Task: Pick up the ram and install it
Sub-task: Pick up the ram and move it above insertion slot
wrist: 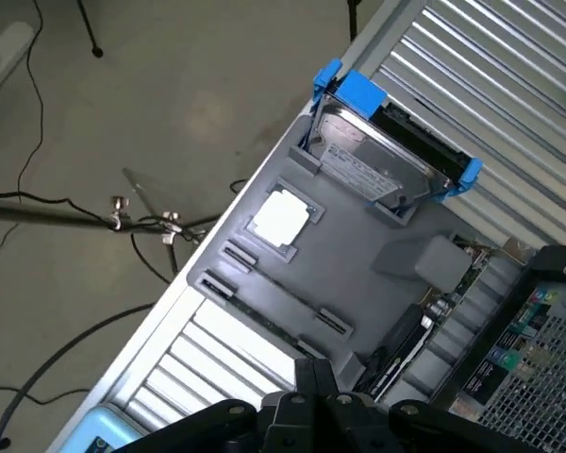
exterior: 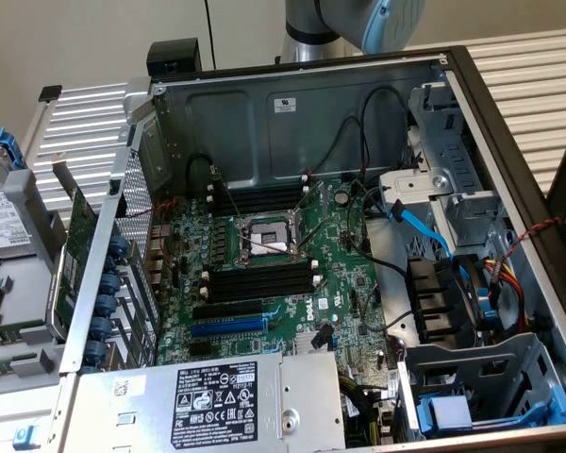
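We're looking down from the wrist, and the end effector (wrist: 321,382) is hanging over the gray tray (wrist: 358,269) beside the open computer case (exterior: 226,113). Its black fingers are pressing together and gripping nothing. We're spotting the ram (exterior: 9,330) lying in that tray as a thin green strip, past the hard drive (wrist: 377,156) in its blue caddy and the square processor chip (wrist: 281,217), clear of the fingers. Inside the case, the black memory slots (exterior: 264,278) are flanking the processor socket (exterior: 264,243).
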### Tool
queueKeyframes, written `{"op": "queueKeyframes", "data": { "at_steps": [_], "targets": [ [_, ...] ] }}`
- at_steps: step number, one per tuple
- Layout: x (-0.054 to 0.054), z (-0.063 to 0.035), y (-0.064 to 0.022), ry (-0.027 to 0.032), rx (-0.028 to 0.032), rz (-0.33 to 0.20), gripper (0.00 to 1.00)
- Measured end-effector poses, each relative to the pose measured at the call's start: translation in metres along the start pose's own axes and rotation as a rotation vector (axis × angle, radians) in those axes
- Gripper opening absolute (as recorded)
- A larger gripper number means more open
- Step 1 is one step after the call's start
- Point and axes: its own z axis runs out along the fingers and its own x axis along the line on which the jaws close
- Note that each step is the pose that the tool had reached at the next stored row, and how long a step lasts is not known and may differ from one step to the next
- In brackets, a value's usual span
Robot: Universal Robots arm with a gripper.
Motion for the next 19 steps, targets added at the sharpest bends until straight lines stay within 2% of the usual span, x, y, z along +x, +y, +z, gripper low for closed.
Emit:
{"op": "queueKeyframes", "data": {
  "at_steps": [9,19],
  "targets": [
    [0.0000,0.0004,0.0000,0.0089,-0.0046,-0.163,0.11],
    [0.0001,0.0006,-0.0001,0.0218,-0.0070,-0.344,0.11]
  ]
}}
